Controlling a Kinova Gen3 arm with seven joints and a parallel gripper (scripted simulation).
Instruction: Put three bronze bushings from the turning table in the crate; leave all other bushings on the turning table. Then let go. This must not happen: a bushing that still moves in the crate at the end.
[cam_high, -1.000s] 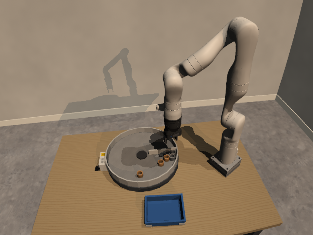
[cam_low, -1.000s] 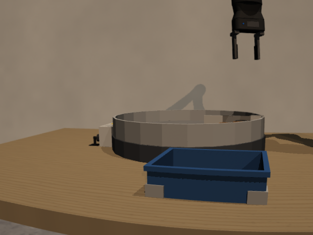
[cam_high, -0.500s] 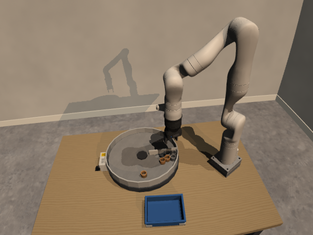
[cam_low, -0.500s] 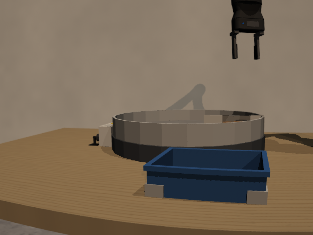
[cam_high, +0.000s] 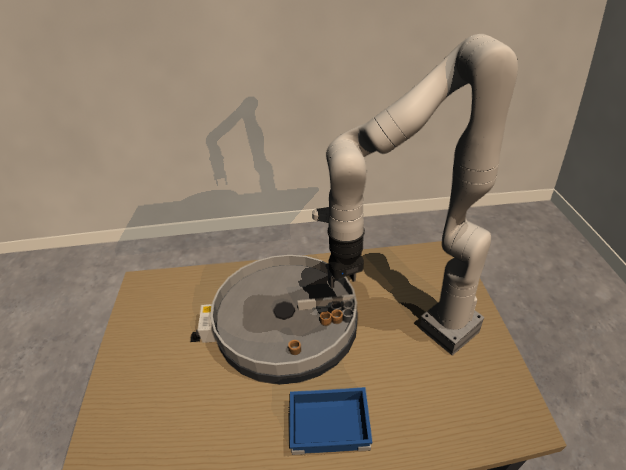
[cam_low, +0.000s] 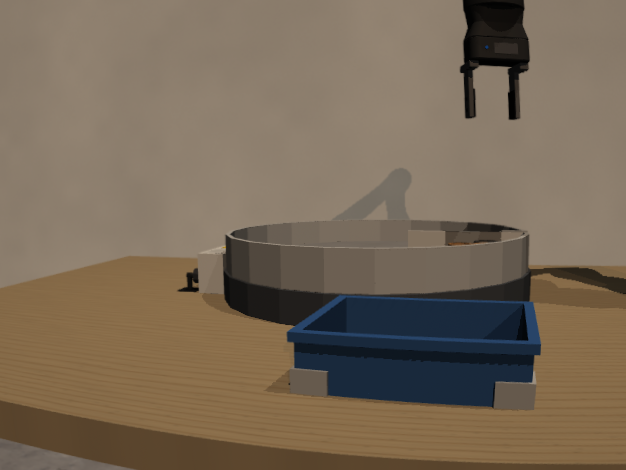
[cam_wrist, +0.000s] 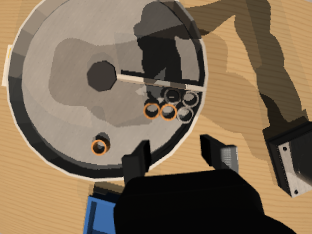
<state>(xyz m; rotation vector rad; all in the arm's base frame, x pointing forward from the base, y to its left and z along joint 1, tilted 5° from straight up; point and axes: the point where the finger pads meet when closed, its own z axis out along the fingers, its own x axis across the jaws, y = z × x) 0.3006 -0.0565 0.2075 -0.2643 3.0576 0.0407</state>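
Note:
The round grey turning table (cam_high: 284, 316) holds three bronze bushings: two side by side (cam_high: 331, 317) by the right rim, next to a short pale bar (cam_high: 305, 304), and one alone (cam_high: 294, 347) near the front. In the wrist view the pair is (cam_wrist: 160, 111) and the lone one is (cam_wrist: 100, 147). Dark and grey bushings (cam_high: 341, 306) cluster just behind the pair. The blue crate (cam_high: 329, 418) stands in front of the turning table and looks empty. My gripper (cam_low: 491, 115) is open and empty, high above the table's right side.
A small white box with a yellow label (cam_high: 204, 317) sits against the turning table's left rim. The arm's base (cam_high: 450, 329) stands on the wooden table to the right. The turning table has a raised rim all round and a dark hub (cam_high: 283, 310) at its centre.

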